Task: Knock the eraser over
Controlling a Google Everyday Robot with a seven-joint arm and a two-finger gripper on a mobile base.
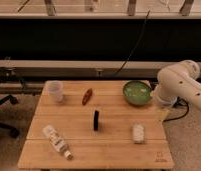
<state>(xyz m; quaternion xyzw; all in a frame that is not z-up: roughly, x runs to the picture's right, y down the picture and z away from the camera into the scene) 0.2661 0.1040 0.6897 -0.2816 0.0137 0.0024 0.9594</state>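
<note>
The eraser (96, 120) is a small thin black block standing upright near the middle of the wooden table (114, 150). I see it edge-on, so its label does not show. My white arm (180, 86) is folded at the table's right edge, beside the green bowl (137, 93). My gripper hangs open above the table, well to the right of the eraser.
A clear plastic cup (55, 91) stands at the back left. A reddish-brown oblong object (87, 96) lies behind the eraser. A white bottle (56, 140) lies at the front left. A small white cylinder (138, 133) lies at the front right. An office chair (1, 107) is at far left.
</note>
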